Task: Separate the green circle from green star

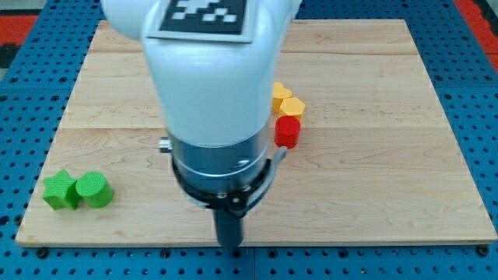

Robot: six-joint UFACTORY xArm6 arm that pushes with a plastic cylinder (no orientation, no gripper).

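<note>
The green star-shaped block [59, 191] and green round block [95, 190] sit touching at the view's bottom left of the pale wooden counter [373, 187]. My tip [229, 244], a plain rod with no jaws, stands well apart rightward, so both remain unseparated.

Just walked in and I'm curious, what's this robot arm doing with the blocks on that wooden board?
The arm is meant to push the green circle away from the green star. Right now the two sit touching at the board's lower left. My tip is near the view's bottom edge, well to their right and touching neither. A red block and two yellow blocks sit clustered mid-board, partly behind the arm.
</note>
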